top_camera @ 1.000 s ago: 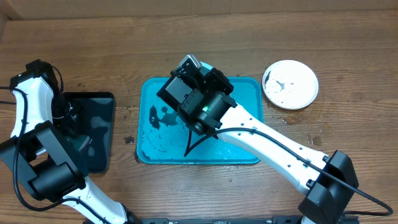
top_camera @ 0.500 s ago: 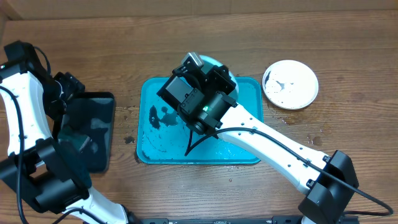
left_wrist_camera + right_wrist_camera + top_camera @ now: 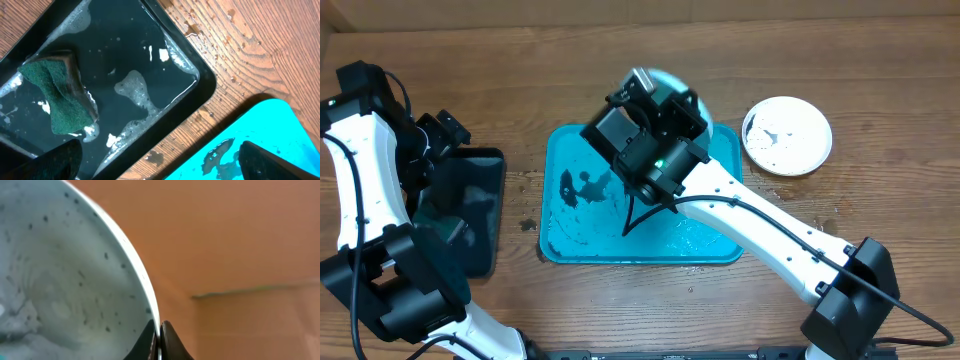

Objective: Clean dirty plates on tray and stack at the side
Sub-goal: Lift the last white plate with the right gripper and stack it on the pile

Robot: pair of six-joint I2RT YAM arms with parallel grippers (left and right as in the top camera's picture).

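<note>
Turquoise tray [image 3: 582, 238] mid-table, wet, black smears on its left half. Black tray [image 3: 470, 215] just left of it holds foamy water, with a green sponge [image 3: 59, 97] lying in it. Left gripper [image 3: 159, 162] above the black tray's corner, fingers wide apart, nothing between them. White plate [image 3: 787, 135] flat on the table right of the turquoise tray, apart from it, smeared dark. Right gripper [image 3: 160, 339] pinched tight on the rim of a white-rimmed plate [image 3: 670, 82], held up over the turquoise tray's far edge, its face speckled.
</note>
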